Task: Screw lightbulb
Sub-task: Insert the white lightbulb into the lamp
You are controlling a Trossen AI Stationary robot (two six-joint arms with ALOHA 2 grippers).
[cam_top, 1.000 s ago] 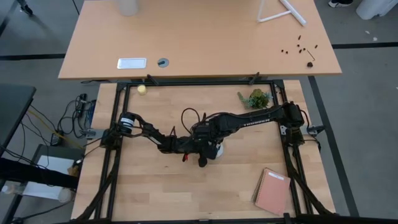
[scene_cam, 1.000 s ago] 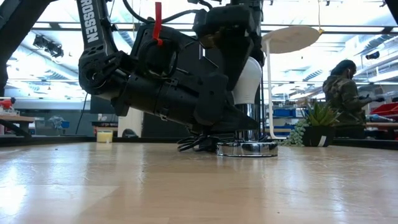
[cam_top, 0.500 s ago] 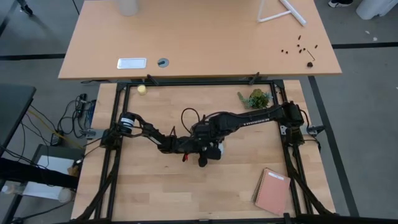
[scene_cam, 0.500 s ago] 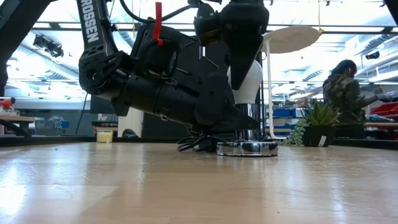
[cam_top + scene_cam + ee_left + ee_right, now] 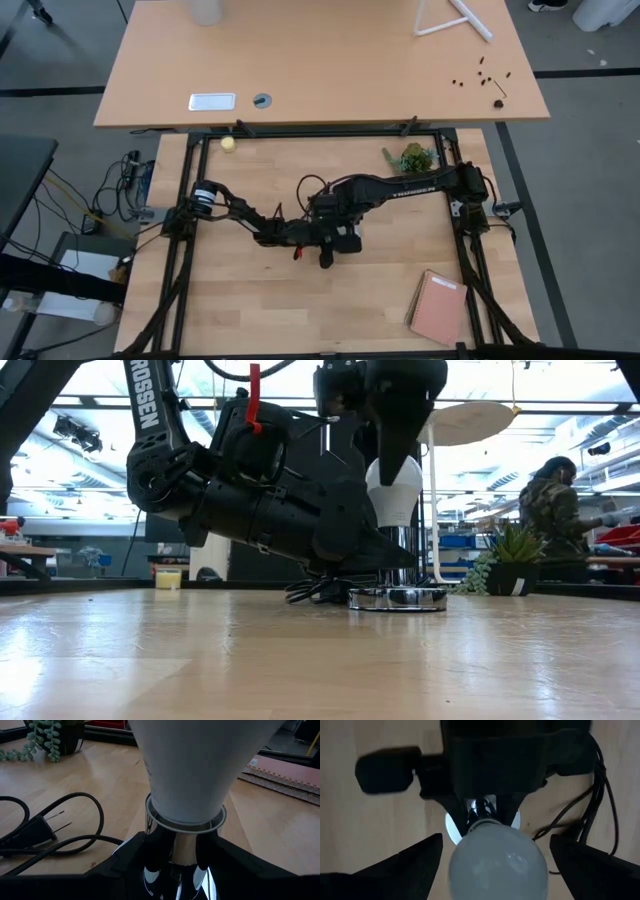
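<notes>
The lightbulb [image 5: 392,492] stands upright, its metal neck seated in the chrome socket [image 5: 397,597] near the middle of the table [image 5: 400,300]. The right tool [image 5: 392,445] hangs directly over it at twelve o'clock in the low view, fingers spread wide and clear of the glass on either side; the right wrist view shows the bulb [image 5: 496,855] bare between the two dark fingers [image 5: 400,870]. The left tool [image 5: 175,865] lies low against the table at about nine o'clock of the socket and is clamped on the shiny socket collar just under the bulb [image 5: 190,765].

The bulb is smooth, matt white and pear-shaped, narrowing to a grey ring. The socket is a flat, round, mirror-bright disc with a short polished stem. A glossy black cord [image 5: 55,827] with a two-pronged plug loops over the pale wood grain beside it. A small green succulent [image 5: 410,158] sits at two o'clock from the bulb, and a pink notebook [image 5: 437,307] at five o'clock.

A second ago the right tool's fingers enclosed the bulb; they have since opened and risen off it, while the left tool has not moved.
</notes>
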